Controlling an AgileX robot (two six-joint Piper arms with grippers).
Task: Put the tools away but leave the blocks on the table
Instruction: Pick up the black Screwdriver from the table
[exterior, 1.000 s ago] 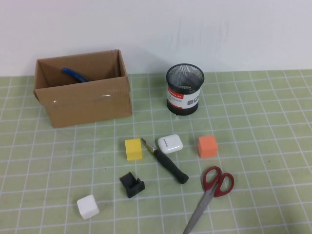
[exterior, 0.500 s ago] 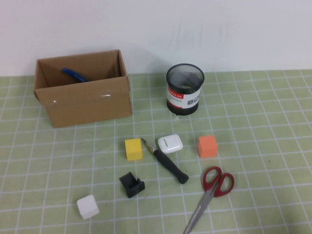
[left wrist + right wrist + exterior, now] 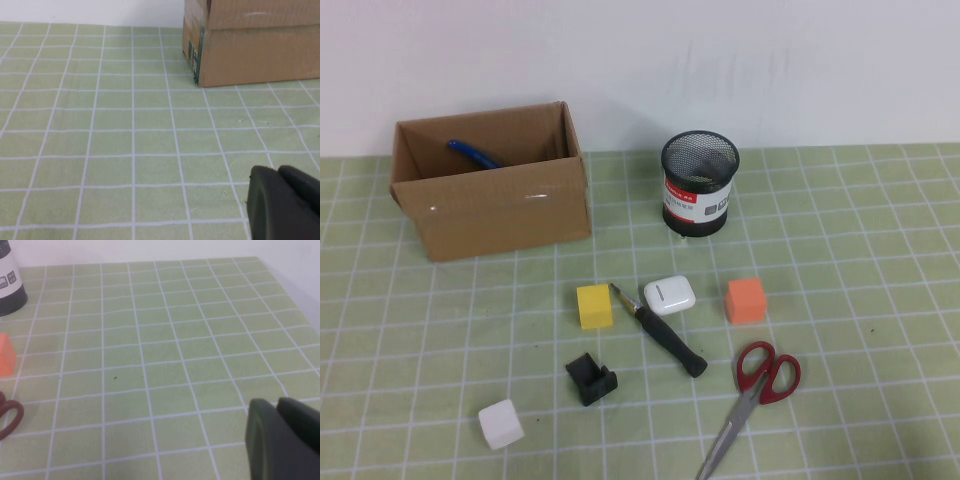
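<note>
High view, box: an open cardboard box [image 3: 490, 195] stands far left on the table [image 3: 880, 250]; the blue-handled pliers [image 3: 472, 153] lie inside it, so one tool is judged already stowed.
High view, tools left out: the slim black-handled screwdriver [image 3: 660, 331] lies diagonally between the yellow block [image 3: 594, 306] and the white rounded case [image 3: 669, 295]; the red-handled scissors [image 3: 752, 400] lie near right, their long grey blades pointing toward the near edge.
High view, blocks: the orange block [image 3: 745, 300] sits right of the case, and the white block [image 3: 501, 424] sits near left. All are matte cubes, well apart from the box.
High view, other items: a black mesh cup [image 3: 699, 183] with a printed label stands in the far centre; a small black angular plastic piece [image 3: 591, 380] rests near the yellow block.
High view, arms: neither arm shows.
Left wrist view: the left gripper [image 3: 282, 205] is a dark rounded mass low over bare mat, near the box's corrugated corner; it is closed and empty.
Right wrist view: the right gripper [image 3: 280, 440] hangs over bare grid on the right side, away from the orange block, the cup and a red scissor loop at the frame edge; it is closed and empty.
</note>
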